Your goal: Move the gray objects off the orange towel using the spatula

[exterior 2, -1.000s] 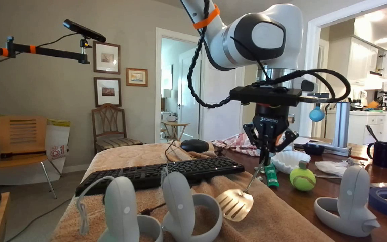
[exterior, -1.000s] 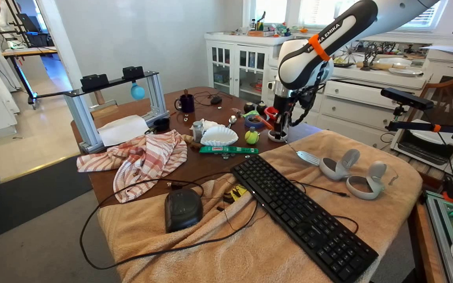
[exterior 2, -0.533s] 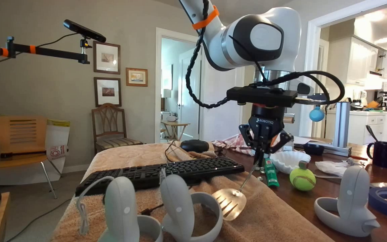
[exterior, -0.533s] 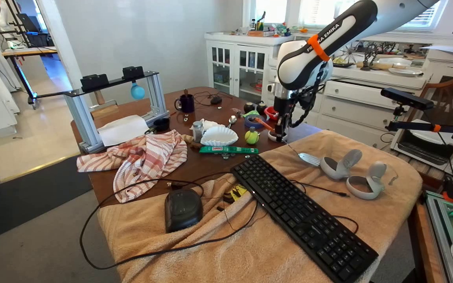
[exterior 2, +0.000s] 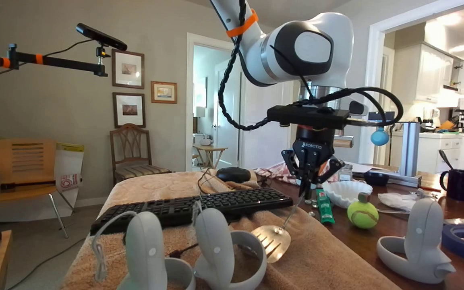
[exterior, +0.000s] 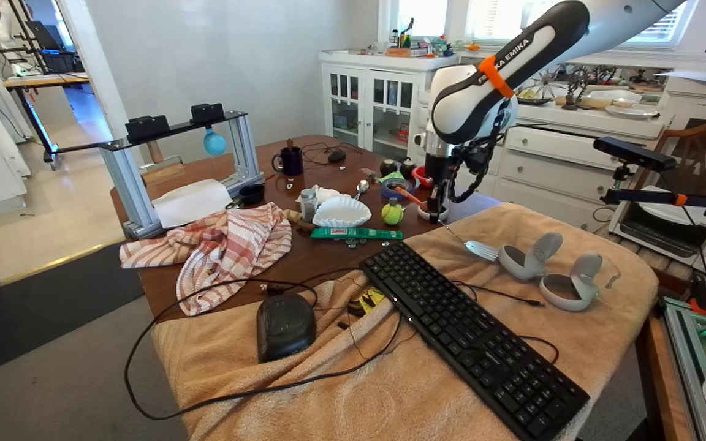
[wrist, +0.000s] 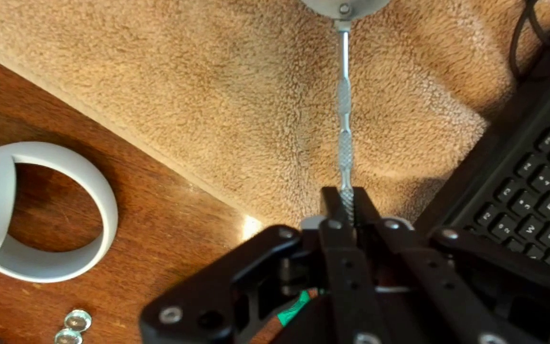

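Gray objects (exterior 2: 214, 241): two side by side on the orange towel (exterior: 292, 404); a third gray object (exterior 2: 425, 237) on the bare table (exterior: 304, 260), near the tennis ball (exterior 2: 363, 213)
Spatula (exterior 2: 280, 235): tilted, blade down over the towel, right beside one of the pair — contact, can't tell
Gripper (wrist: 346, 196): jaws pressed in, pinching the spatula handle
In the way: keyboard (exterior: 475, 337) alongside the pair, cable plug (exterior: 535, 302) in between
Past keyboard: black oval thing (exterior: 285, 327) on the towel
On table: green packet (exterior: 359, 234), white dish (exterior: 342, 212), checked cloth (exterior: 230, 239), mug (exterior: 290, 162)
Lettering: ROBOTIQ on gripper; EMIKA on the arm (exterior: 466, 101) — word before it partly under an orange band (exterior: 496, 75); W, E, S on keys (wrist: 529, 229); packet print too small to read
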Action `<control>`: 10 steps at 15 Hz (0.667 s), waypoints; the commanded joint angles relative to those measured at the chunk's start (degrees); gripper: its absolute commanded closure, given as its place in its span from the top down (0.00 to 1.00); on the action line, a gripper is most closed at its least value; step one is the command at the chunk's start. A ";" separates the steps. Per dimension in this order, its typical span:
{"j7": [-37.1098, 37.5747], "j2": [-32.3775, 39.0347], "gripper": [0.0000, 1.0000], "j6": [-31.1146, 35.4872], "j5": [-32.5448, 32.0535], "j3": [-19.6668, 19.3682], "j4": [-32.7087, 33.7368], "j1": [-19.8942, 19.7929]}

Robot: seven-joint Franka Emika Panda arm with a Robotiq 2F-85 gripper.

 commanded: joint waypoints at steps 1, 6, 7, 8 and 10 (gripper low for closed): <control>-0.73 -2.42 0.02 3.79 0.02 0.46 -4.10 0.42; -2.96 -3.94 0.02 4.80 -0.05 0.89 -7.60 0.17; -3.34 -4.14 0.02 4.60 -0.50 0.76 -8.09 0.30; -3.60 -4.34 0.02 4.71 -0.60 0.68 -8.57 0.38; -3.55 -4.69 0.02 5.41 -1.25 0.24 -9.61 0.75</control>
